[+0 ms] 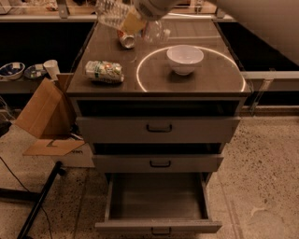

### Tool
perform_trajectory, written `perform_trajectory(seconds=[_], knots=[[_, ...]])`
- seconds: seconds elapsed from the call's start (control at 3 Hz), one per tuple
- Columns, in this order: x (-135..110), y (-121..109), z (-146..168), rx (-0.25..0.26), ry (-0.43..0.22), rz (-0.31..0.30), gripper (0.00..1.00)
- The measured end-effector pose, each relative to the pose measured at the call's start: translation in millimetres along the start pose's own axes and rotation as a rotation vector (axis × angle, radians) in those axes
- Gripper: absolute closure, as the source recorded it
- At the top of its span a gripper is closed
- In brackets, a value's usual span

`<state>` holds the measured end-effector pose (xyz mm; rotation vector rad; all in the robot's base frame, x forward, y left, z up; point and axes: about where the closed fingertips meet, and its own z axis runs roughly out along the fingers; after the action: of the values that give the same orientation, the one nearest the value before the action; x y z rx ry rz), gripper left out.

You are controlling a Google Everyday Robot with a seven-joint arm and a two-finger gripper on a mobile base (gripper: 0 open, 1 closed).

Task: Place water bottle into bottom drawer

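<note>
The robot's arm fills the top right corner. It is big, smooth and round. Its colour is a pale creamy white, darker where the shade falls. The gripper is at the very top, near the middle, above the back of the cabinet top. It looks grey and rounded.

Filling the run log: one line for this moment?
gripper over cabinet rear, holding water bottle | bottom drawer open | placement pending
</note>
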<state>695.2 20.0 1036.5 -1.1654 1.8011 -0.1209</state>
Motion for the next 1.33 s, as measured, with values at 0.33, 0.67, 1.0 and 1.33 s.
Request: perform_trajectory(seconds=[0.33, 0.67, 1.0, 1.33], knots=[[77, 64, 23, -0.122, 0.086, 0.006, 1.0], [108, 90, 32, -0.172, 0.121, 0.007, 1.0], [136, 113, 39, -0.217, 0.153, 0.009, 1.0], [136, 113, 40, -0.218, 0.154, 0.009, 1.0]])
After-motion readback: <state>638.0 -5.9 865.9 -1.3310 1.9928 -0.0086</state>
